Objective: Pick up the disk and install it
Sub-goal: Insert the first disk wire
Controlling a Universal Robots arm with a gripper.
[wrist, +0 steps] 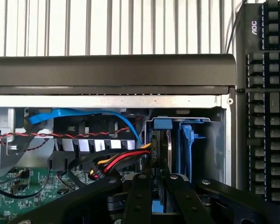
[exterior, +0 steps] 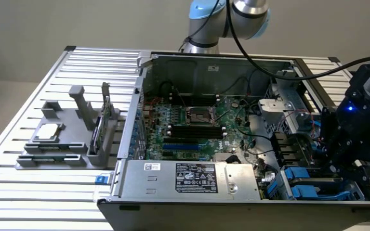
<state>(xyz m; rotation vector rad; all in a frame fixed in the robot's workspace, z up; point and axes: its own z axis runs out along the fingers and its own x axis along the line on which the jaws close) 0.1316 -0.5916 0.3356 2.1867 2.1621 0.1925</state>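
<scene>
Wrist view | I see my gripper (wrist: 154, 186) fingers nearly closed, apparently clamping the disk (wrist: 177, 149) edge-on in the computer case (exterior: 191, 185) bay.

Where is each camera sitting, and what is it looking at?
Exterior view: off the arm, above, looking down into the open computer case on the slatted table; arm and gripper show.
Wrist view: on the wrist, facing the drive bay; gripper fingers, keyboard beyond.
Shared: gripper, case, the blue-railed disk.
</scene>
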